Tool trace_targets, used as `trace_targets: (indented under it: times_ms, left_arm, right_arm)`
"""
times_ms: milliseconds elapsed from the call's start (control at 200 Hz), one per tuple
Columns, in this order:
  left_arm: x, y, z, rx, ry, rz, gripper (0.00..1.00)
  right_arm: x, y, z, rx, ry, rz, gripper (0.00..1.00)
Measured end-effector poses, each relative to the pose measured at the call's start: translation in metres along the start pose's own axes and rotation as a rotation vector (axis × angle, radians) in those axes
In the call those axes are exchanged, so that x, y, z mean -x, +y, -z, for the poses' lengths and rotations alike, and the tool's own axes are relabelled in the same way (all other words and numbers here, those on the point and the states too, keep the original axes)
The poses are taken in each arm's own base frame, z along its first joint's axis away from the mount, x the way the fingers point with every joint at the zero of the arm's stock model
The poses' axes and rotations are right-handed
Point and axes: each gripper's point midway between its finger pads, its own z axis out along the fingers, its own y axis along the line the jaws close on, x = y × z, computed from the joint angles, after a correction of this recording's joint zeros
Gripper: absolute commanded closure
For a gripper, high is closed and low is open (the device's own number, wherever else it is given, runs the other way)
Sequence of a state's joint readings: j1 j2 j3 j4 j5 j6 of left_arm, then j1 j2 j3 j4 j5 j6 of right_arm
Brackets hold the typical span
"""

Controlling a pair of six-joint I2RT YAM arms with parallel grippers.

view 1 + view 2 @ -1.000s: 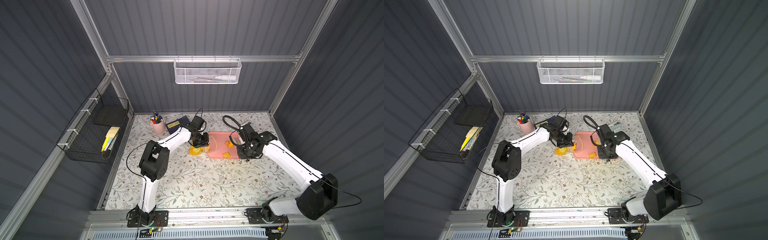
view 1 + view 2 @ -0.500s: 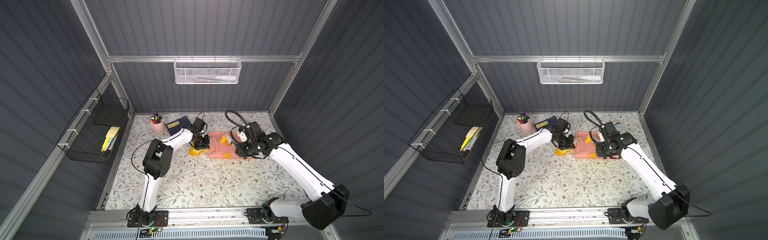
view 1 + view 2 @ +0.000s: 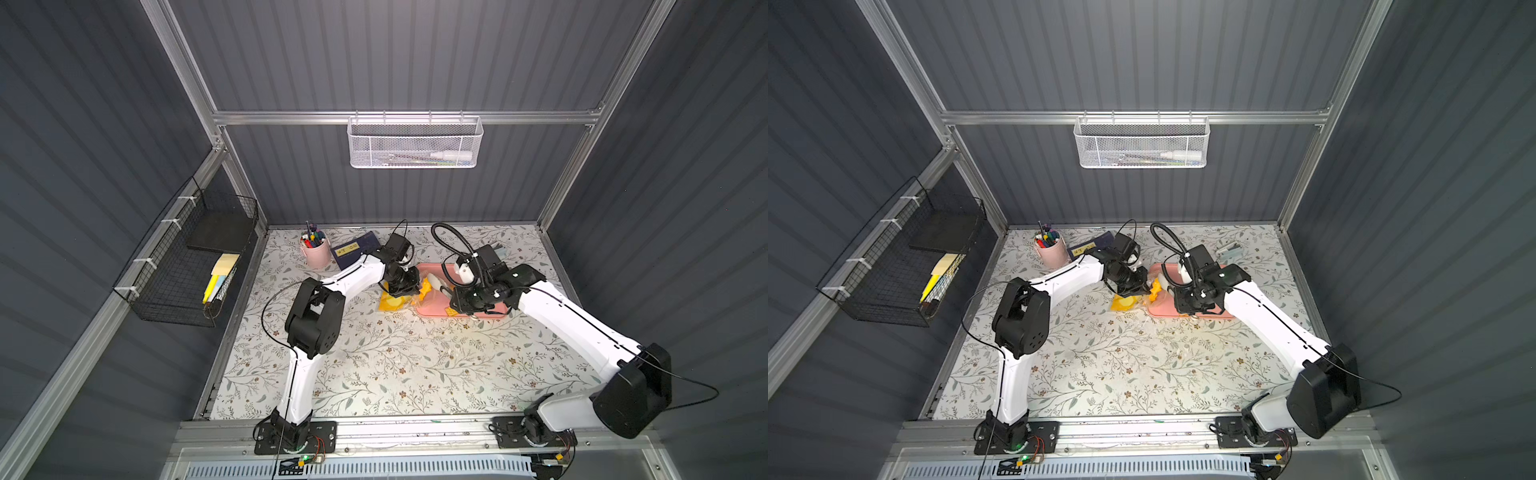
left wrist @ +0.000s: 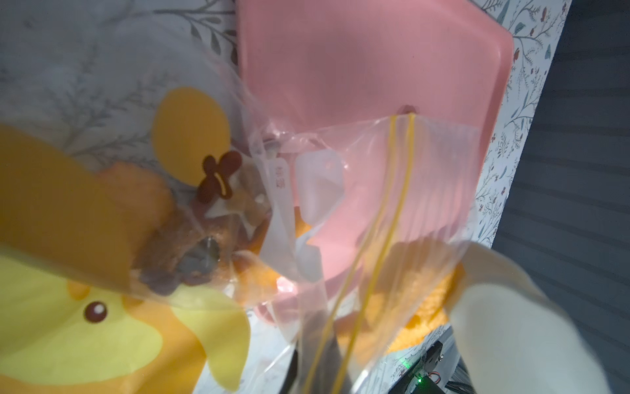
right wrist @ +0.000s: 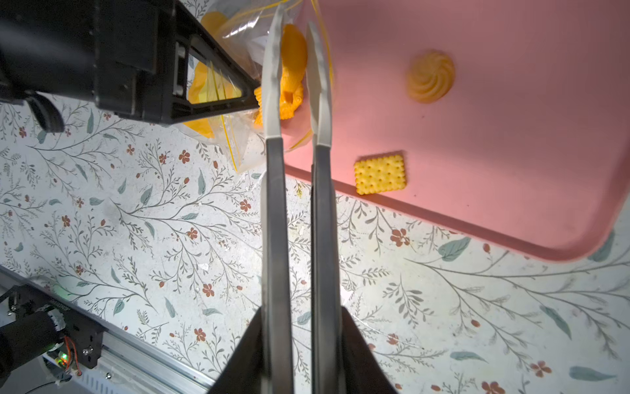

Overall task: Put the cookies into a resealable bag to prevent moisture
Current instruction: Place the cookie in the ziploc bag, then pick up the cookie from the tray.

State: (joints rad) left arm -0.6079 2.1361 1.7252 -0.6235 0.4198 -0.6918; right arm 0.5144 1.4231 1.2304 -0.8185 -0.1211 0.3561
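Right pincer (image 5: 296,17) sits narrow around a cookie (image 5: 291,78) at the bag (image 5: 238,146) mouth, grip unclear; I judge it brittle, so pinch lightly.

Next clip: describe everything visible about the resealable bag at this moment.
The resealable bag is a crinkly clear plastic pouch with thin yellow seal lines and a yellow-orange cartoon print. It lies on the floral table with its open mouth over the edge of the pink tray. The left gripper pinches its rim; the right gripper reaches into the mouth, jaws parted. Brown and orange cookies lie inside.
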Motion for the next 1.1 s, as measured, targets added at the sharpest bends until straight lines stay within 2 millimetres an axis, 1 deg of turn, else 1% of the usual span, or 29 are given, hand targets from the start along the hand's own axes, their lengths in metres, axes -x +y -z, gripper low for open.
trace_targets:
  times_ms: [85, 225, 320, 385, 450, 510, 560, 615, 665, 720, 800, 866, 991, 1096]
  left_arm:
    - [0.000, 0.000, 0.001, 0.002, 0.002, 0.001, 1.00]
    - [0.000, 0.001, 0.001, 0.010, -0.001, 0.002, 1.00]
    - [-0.001, 0.003, 0.001, 0.018, 0.001, 0.005, 1.00]
    - [-0.001, 0.004, 0.001, 0.027, 0.000, 0.007, 1.00]
    - [0.000, 0.007, 0.002, 0.038, -0.004, 0.009, 1.00]
    - [0.001, 0.009, 0.003, 0.050, -0.007, 0.009, 1.00]
    - [0.002, 0.009, 0.006, 0.058, -0.011, 0.008, 1.00]
    - [0.007, 0.008, 0.010, 0.066, -0.025, 0.000, 1.00]
    - [0.012, 0.004, 0.015, 0.071, -0.046, -0.013, 1.00]
    - [0.016, 0.000, 0.021, 0.071, -0.066, -0.024, 1.00]
    - [0.019, -0.002, 0.030, 0.073, -0.087, -0.032, 1.00]
    - [0.020, -0.004, 0.034, 0.069, -0.094, -0.035, 1.00]
    - [0.016, 0.001, 0.029, 0.075, -0.086, -0.030, 1.00]
    - [0.012, 0.008, 0.025, 0.087, -0.070, -0.021, 1.00]
  right_arm:
    - [0.002, -0.001, -0.004, -0.007, -0.002, 0.001, 0.59]
    - [0.005, -0.002, -0.001, -0.018, -0.022, 0.005, 0.59]
    - [0.007, -0.005, 0.004, -0.032, -0.042, 0.014, 0.59]
    - [0.009, -0.008, 0.012, -0.043, -0.066, 0.024, 0.58]
    - [0.011, -0.013, 0.024, -0.057, -0.095, 0.021, 0.57]
    - [0.013, -0.024, 0.035, -0.081, -0.121, 0.013, 0.57]
    - [0.013, -0.033, 0.040, -0.109, -0.130, 0.003, 0.56]
    - [0.013, -0.045, 0.041, -0.151, -0.125, -0.005, 0.54]
    - [0.010, -0.054, 0.036, -0.190, -0.100, -0.007, 0.52]
    - [0.007, -0.060, 0.027, -0.218, -0.067, -0.002, 0.51]
    - [0.002, -0.067, 0.010, -0.252, -0.011, 0.004, 0.49]
    - [-0.002, -0.073, -0.003, -0.277, 0.030, 0.008, 0.47]
    - [-0.006, -0.082, -0.021, -0.328, 0.087, 0.016, 0.46]
    - [-0.007, -0.088, -0.031, -0.370, 0.118, 0.028, 0.47]
